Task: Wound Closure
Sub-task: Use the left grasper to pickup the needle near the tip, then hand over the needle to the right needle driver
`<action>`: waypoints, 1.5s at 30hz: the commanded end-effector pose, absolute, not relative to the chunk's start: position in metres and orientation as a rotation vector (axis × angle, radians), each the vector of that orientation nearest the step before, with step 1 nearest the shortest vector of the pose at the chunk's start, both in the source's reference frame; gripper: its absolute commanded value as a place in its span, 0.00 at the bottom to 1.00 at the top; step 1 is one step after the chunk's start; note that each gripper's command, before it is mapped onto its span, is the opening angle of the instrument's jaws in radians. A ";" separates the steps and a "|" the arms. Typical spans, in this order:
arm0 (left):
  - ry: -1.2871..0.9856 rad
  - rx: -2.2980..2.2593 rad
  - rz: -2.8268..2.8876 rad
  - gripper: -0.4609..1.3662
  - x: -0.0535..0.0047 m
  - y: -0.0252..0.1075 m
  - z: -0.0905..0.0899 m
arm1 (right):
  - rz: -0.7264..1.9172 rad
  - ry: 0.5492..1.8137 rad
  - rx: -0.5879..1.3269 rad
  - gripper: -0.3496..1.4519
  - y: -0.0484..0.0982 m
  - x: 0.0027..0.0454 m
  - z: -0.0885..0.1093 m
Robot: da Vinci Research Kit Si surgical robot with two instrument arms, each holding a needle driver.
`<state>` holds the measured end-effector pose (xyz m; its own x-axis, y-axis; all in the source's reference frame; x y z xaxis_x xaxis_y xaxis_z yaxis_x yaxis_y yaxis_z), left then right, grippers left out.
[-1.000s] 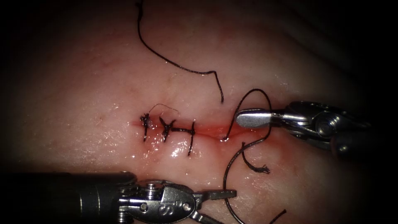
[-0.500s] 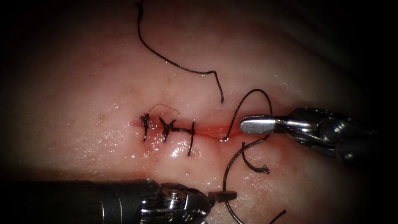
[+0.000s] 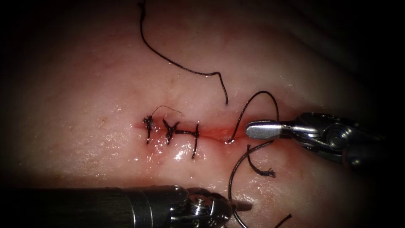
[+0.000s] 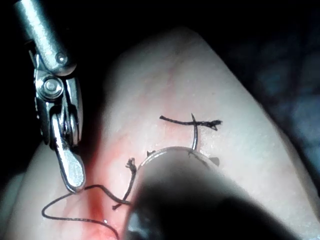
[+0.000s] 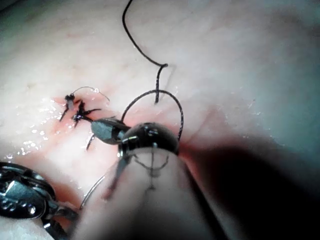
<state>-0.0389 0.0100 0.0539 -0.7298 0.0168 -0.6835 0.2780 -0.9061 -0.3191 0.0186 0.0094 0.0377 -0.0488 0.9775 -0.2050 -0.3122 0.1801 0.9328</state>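
At the right end of the cut (image 3: 215, 133) in the tissue (image 3: 105, 84), the right gripper (image 3: 249, 128) lay level with the wound line, its jaws pressed together and its tip just right of where the thread (image 3: 253, 95) came out of the tissue. From that exit point the thread arched to the far side, dropped across the root of the jaws, and swept on in a wide curve toward the near edge. Whether the jaws pinched the thread where it crossed them could not be determined. Red fluid (image 3: 221, 136) lined the open part of the cut. Three dark stitches (image 3: 171, 131) closed its left part. A frayed cut end of thread (image 3: 268, 172) lay on the near side of the cut, and a loose strand (image 3: 177, 65) lay on the far side. Along the near edge, the left gripper (image 3: 244, 206) sat just beside the thread's curve. Its jaw state and any hold on thread or needle could not be told.
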 end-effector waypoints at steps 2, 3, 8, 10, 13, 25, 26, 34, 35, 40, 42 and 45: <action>0.630 1.072 -2.717 0.06 -0.0387 0.010 0.054 | 1.250 1.119 0.796 0.00 0.009 0.0184 0.038; 0.630 1.072 -2.717 0.06 -0.0387 0.010 0.054 | 1.250 1.119 0.794 0.00 0.009 0.0183 0.038; 0.632 1.074 -2.704 0.06 -0.0389 0.011 0.054 | 1.254 1.115 0.785 0.00 0.009 0.0179 0.038; 0.610 1.089 -2.695 0.06 -0.0389 0.011 0.054 | 1.258 1.113 0.781 0.00 0.009 0.0179 0.038; 0.571 1.124 -2.696 0.06 -0.0388 0.011 0.054 | 1.259 1.113 0.779 0.00 0.009 0.0179 0.038; 0.402 1.212 -2.623 0.06 -0.0381 0.013 0.052 | 1.256 1.115 0.776 0.00 0.009 0.0178 0.038; 0.394 1.221 -2.619 0.06 -0.0379 0.013 0.052 | 1.254 1.116 0.775 0.00 0.009 0.0176 0.039; 0.321 1.437 -2.565 0.06 -0.0357 0.015 0.051 | 1.245 1.122 0.766 0.00 0.008 0.0169 0.040; 0.315 1.469 -2.549 0.06 -0.0355 0.015 0.051 | 1.245 1.122 0.766 0.00 0.008 0.0169 0.040; 0.286 1.654 -2.482 0.06 -0.0345 0.015 0.051 | 1.246 1.125 0.766 0.00 0.008 0.0169 0.040; 0.253 1.736 -2.459 0.06 -0.0339 0.016 0.051 | 1.248 1.131 0.765 0.00 0.008 0.0169 0.040; 0.202 1.837 -2.433 0.06 -0.0328 0.017 0.051 | 1.245 1.138 0.760 0.00 0.008 0.0169 0.040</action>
